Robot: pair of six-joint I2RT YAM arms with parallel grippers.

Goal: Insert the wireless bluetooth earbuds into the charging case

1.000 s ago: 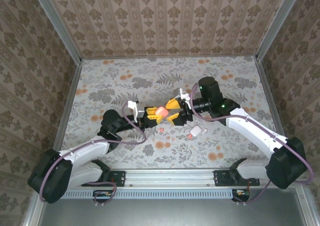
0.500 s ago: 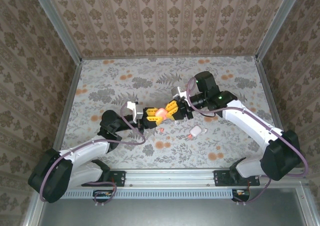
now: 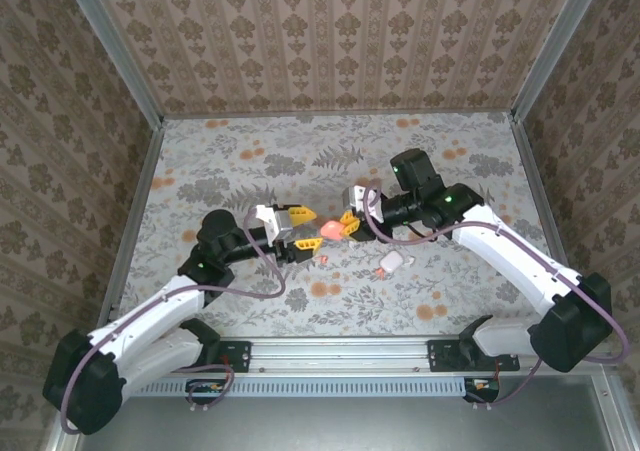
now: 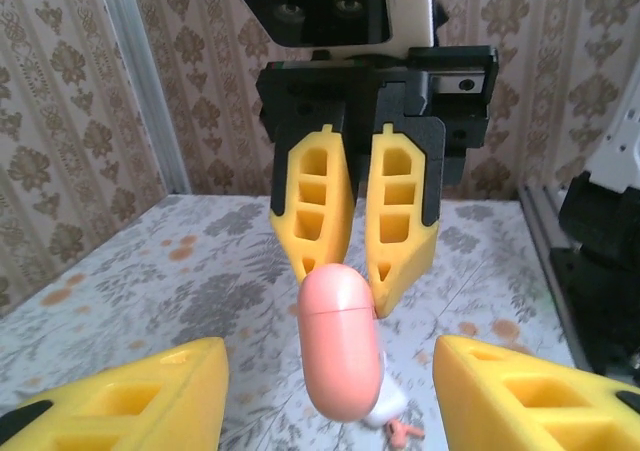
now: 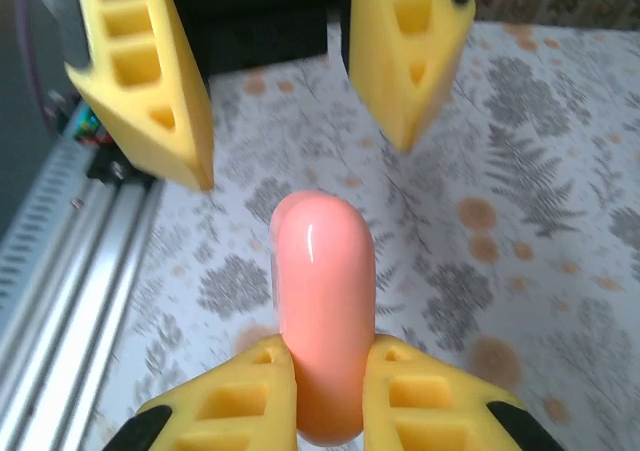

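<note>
pinched tight in the right gripper (image 3: 347, 224): the coral case (image 3: 329, 229), lid closed as far as can be told, held up off the table (image 3: 230, 151) between the two arms. points its long axis straight out of those fingers towards the left gripper (image 3: 298, 225), free rounded end foremost. seen from the left wrist, sits centred between the left fingers (image 4: 130, 396), which are spread wide on either side and grip nothing. from the right wrist, stops just short of the left fingertips (image 5: 400, 121), in line with their gap. so: in the right arm's hold, squarely aimed at the left. probably calls for a second grip across the free end, then opening the lid, since no earbud goes in while shut. down on the table, nearer the bases: a tiny coral earbud (image 3: 323, 259) and, to its right, a white case (image 3: 393, 261), both apart from either tool. nothing in the way except the opposing fingertips, close enough to clash.
</note>
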